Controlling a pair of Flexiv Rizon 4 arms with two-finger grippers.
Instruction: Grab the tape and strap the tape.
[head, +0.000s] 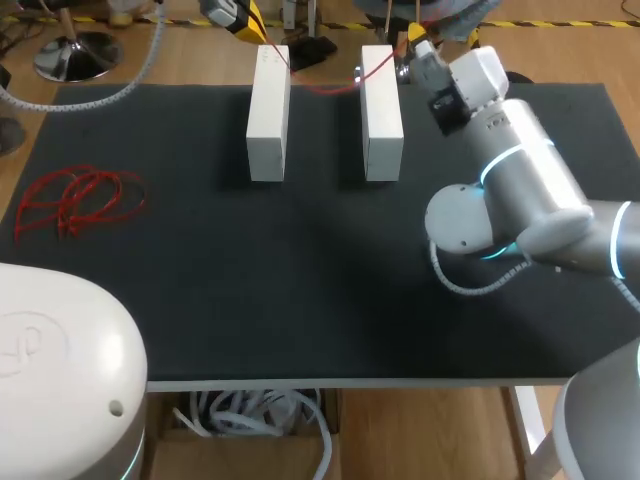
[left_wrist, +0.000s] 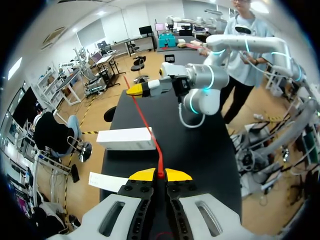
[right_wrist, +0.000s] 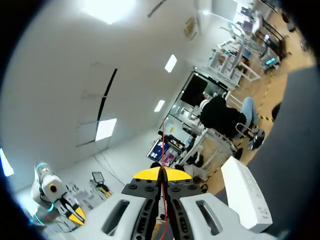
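Black table (head: 300, 280), white blocks (head: 268, 110), red tape (left_wrist: 160, 160)

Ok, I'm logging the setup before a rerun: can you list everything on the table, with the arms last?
held tape: one, red, slack between the two claws, passing over the boxes
loose tape: one tangle, red, on the table's left part
left box: one, white, far middle of the table
right box: one, white, beside the left box, apart from it
table: one, black top
left claw: one, yellow tips, shut on the held tape
right claw: one, yellow tips, shut on the tape's other end
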